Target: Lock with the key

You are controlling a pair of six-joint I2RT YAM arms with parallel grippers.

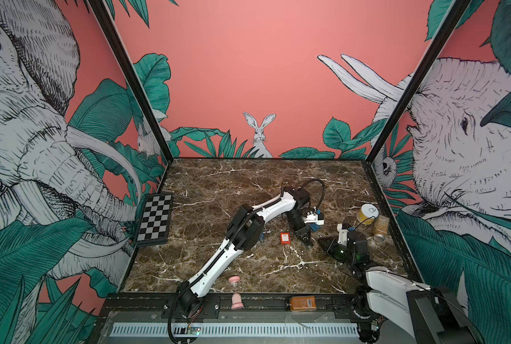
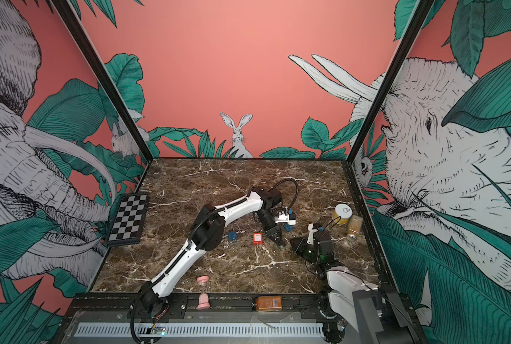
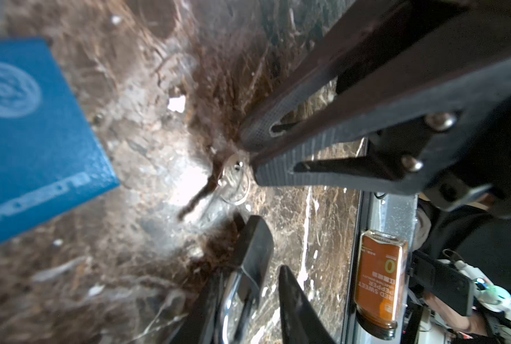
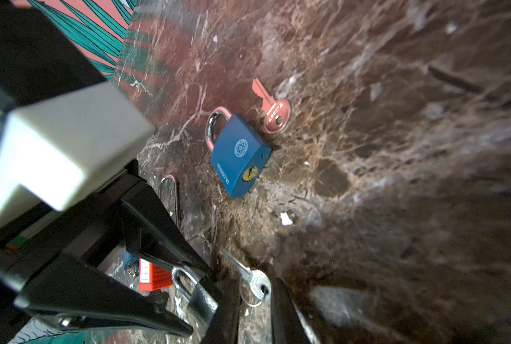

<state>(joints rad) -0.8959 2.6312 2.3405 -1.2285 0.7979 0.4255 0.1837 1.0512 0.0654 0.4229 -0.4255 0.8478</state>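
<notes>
Both arms crowd one patch of the marble table (image 1: 248, 184), and the reason is between them: the silver key (image 4: 257, 281), on its split ring, held by the right gripper. The left gripper (image 3: 248, 155) points down at it, fingers holding a small dark padlock, tips just beside the key's bow. That looks like the set-up for bringing key and lock together.

The right gripper (image 3: 269, 244) comes in from the opposite side, fingers parted too, with the key's bow and the ring between them. Just outside one of its fingers is that small dark padlock (image 4: 202, 299) with a chrome shackle, held by the left gripper; whether they touch is hard to say.

Farther on, the blue padlock (image 4: 239, 152) lies on its side, brass keyhole turned toward the right wrist camera, a second key (image 4: 273, 111) just beside it. Which lock the silver key fits cannot be told.

By the look of it, the locking has not begun. One gripper has the key by its bow with the blade free, the other a lock to brace against the push.
</notes>
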